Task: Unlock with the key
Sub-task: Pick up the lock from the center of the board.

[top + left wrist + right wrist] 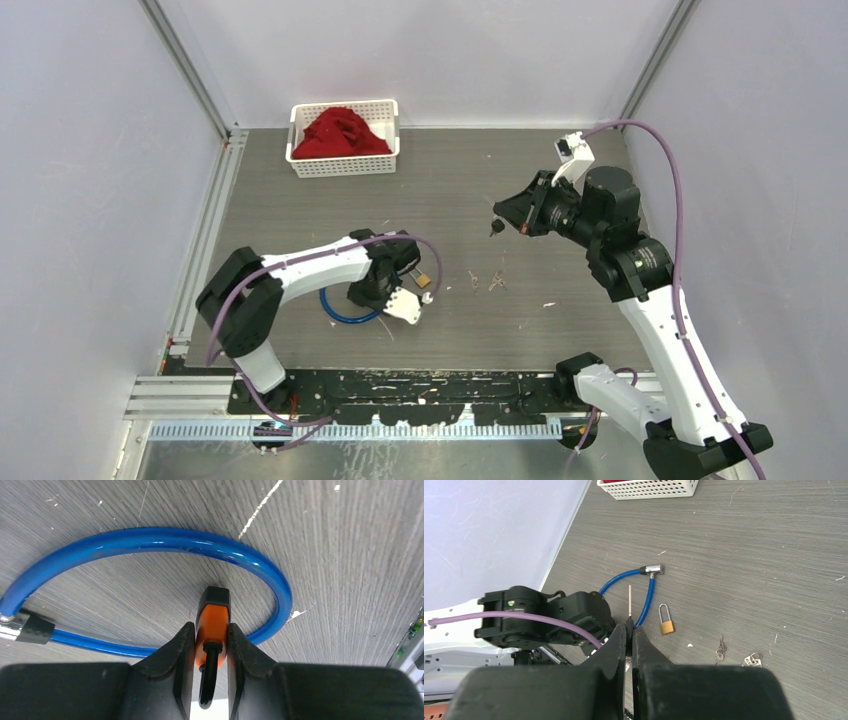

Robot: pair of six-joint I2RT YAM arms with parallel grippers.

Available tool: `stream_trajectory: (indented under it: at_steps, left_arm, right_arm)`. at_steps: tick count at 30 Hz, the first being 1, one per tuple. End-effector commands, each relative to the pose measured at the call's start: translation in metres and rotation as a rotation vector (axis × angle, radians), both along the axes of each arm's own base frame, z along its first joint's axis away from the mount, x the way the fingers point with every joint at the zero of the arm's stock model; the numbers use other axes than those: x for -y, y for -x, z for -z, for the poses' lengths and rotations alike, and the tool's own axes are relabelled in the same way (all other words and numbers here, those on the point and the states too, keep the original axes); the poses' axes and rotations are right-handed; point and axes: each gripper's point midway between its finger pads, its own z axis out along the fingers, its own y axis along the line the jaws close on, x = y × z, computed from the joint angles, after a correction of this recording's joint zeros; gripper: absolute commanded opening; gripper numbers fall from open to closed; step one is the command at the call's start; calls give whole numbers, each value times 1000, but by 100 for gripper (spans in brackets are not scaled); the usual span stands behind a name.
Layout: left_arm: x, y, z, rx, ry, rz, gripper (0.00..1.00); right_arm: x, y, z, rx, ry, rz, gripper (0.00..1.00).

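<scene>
Above the blue cable (pixel 150 537), clamps orange lock (pixel 212 612) steady in narrowed left gripper (pixel 210 630), pinching key (pixel 630 600) in shut right gripper (pixel 629 627) for insertion.

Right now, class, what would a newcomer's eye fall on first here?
The red cloth in the white basket at the far edge. Then the blue cable looped by the left pincer, which grips an orange lock, and the right pincer holding a key aloft.

You can read no lettering, number or brand anywhere: not on the orange lock (pixel 212 625), the key (pixel 630 600), the brass padlock (pixel 667 626) or the white basket (pixel 343 166).
</scene>
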Motion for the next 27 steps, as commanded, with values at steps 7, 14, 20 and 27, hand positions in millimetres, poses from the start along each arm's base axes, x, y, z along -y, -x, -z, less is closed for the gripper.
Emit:
stream_trajectory:
  at_steps: [7, 14, 20, 27]
  left_arm:
    - [11, -29, -1, 134, -66, -92, 2]
    - [25, -25, -7, 124, 29, -168, 25]
    - [30, -13, -7, 60, 81, -235, 30]
    - [28, -13, -11, 36, 103, -233, 57]
  right_arm:
    - [2, 5, -25, 77, -28, 3, 1]
    - [3, 5, -27, 81, -25, 3, 1]
    - [2, 5, -29, 82, -28, 1, 1]
    - [3, 7, -29, 81, -32, 2, 1]
